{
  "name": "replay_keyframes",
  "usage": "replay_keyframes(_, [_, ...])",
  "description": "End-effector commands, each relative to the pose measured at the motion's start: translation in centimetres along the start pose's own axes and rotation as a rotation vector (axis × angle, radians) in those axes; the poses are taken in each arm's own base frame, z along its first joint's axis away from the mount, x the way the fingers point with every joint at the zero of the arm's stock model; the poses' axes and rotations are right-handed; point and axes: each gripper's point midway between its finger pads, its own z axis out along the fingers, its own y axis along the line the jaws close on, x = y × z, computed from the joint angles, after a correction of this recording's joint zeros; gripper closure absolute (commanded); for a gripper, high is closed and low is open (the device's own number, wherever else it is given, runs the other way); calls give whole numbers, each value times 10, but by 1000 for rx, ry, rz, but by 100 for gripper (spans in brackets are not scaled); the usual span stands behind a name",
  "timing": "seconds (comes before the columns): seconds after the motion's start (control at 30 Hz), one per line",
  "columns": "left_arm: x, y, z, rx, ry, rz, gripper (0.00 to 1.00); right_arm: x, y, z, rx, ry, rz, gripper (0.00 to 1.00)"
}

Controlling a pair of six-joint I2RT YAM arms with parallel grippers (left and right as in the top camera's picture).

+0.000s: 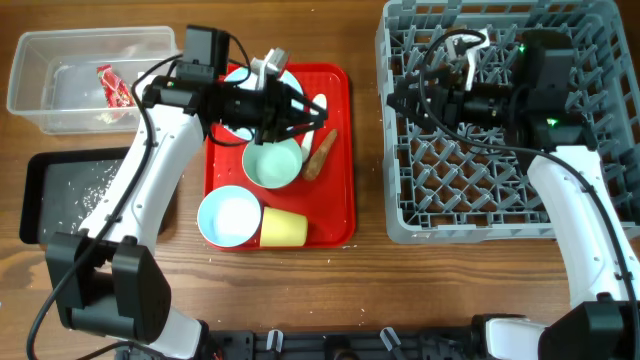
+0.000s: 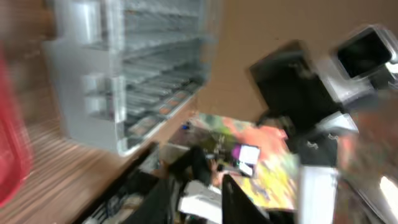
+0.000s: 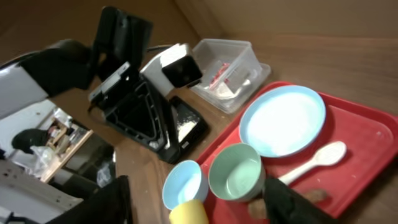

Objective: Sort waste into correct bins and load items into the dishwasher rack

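Observation:
On the red tray (image 1: 340, 205) stand a mint green bowl (image 1: 272, 165), a pale blue bowl (image 1: 230, 215) and a yellow cup (image 1: 283, 228) on its side. A brown food stick (image 1: 320, 152) lies beside the mint bowl. My left gripper (image 1: 312, 118) hovers over the tray, above the pale blue plate (image 1: 288, 80) and the white spoon (image 3: 314, 163); its fingers (image 2: 239, 199) stand slightly apart with nothing between them. My right gripper (image 1: 395, 100) is open and empty over the grey dishwasher rack (image 1: 500, 200).
The clear tub (image 1: 85, 50) at the far left holds a red wrapper (image 1: 112, 85) and a white tissue. Below it the black tray (image 1: 60, 215) has rice grains (image 1: 95, 185) in it. The left wrist view is blurred.

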Motion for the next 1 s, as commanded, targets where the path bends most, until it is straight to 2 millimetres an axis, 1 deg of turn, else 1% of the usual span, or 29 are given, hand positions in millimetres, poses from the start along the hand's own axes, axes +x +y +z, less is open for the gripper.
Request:
replay_keyframes(0.0, [1, 50, -11, -297, -79, 16, 73, 4, -15, 0, 73, 19, 1, 21])
replay_keyframes(0.07, [13, 90, -28, -523, -95, -88, 68, 10, -20, 0, 101, 37, 8, 18])
replay_keyframes(0.13, [27, 124, -52, -749, -105, -169, 65, 15, -25, -1, 129, 50, 18, 17])
replay_keyframes(0.2, [46, 143, -73, -913, -80, -231, 59, 17, -29, -2, 156, 58, 31, 15])
replay_keyframes(0.27, [60, 159, -87, -1023, -49, -267, 46, 19, -29, -2, 155, 64, 18, 15])
replay_keyframes(0.4, [70, 187, -84, -1055, -19, -286, 46, 20, -29, -2, 155, 68, 21, 15])
replay_keyframes(0.47, [68, 201, -77, -1045, -28, -273, 47, 20, -29, -2, 155, 68, 20, 15])
replay_keyframes(0.53, [65, 204, -67, -989, -17, -239, 49, 20, -29, -2, 155, 68, 21, 15])
replay_keyframes(0.6, [62, 203, -56, -927, 1, -186, 50, 20, -29, -2, 155, 68, 21, 15])
replay_keyframes(0.77, [52, 202, -52, -901, -23, -150, 51, 21, -29, -2, 155, 70, 24, 15])
replay_keyframes(0.83, [51, 199, -46, -865, -9, -132, 53, 21, -29, -2, 155, 71, 27, 15])
replay_keyframes(0.97, [53, 198, -44, -850, 0, -141, 57, 22, -32, -3, 174, 75, 30, 14])
